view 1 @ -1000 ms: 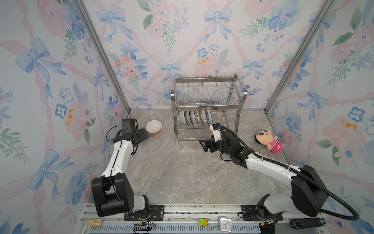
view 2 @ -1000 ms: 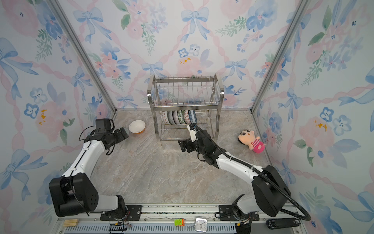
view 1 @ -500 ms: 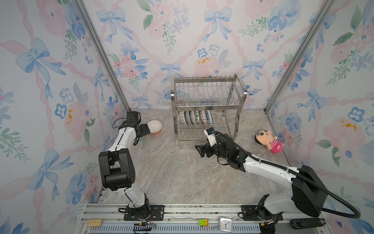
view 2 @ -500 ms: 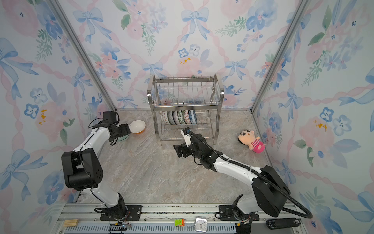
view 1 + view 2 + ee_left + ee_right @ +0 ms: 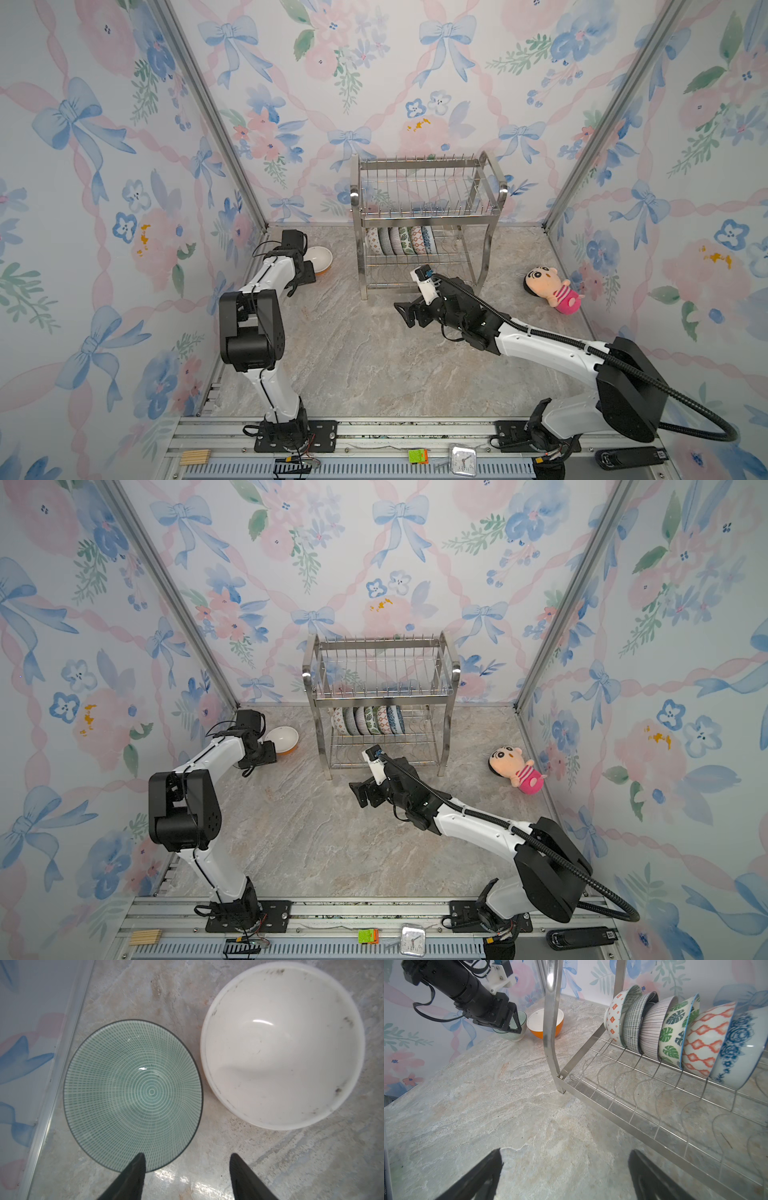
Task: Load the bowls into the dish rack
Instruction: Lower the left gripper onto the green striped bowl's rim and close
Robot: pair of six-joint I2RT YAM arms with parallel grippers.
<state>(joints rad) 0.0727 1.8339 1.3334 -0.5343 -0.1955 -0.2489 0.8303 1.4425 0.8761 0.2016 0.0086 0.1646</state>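
Observation:
A pale green bowl (image 5: 133, 1093) stands on the table by the left wall, with an orange-and-white bowl (image 5: 280, 1047) (image 5: 321, 257) (image 5: 284, 737) beside it. My left gripper (image 5: 188, 1159) (image 5: 308, 272) (image 5: 513, 1026) is open. It straddles the green bowl's near rim, one finger inside and one outside above the table. The dish rack (image 5: 424, 214) (image 5: 382, 694) stands at the back, with several bowls (image 5: 401, 240) (image 5: 672, 1032) on edge in its lower tier. My right gripper (image 5: 564, 1159) (image 5: 405, 313) (image 5: 359, 796) hangs open over bare table before the rack's front left leg.
A pink plush doll (image 5: 550, 289) (image 5: 517, 771) lies at the right of the rack. The left wall and its metal post (image 5: 52, 1084) run close beside the green bowl. The rack's upper tier holds nothing.
The left arm has reached forward to the green bowl and its jaws have narrowed around the rim. The right gripper has drawn back from the rack toward the front left, still open.

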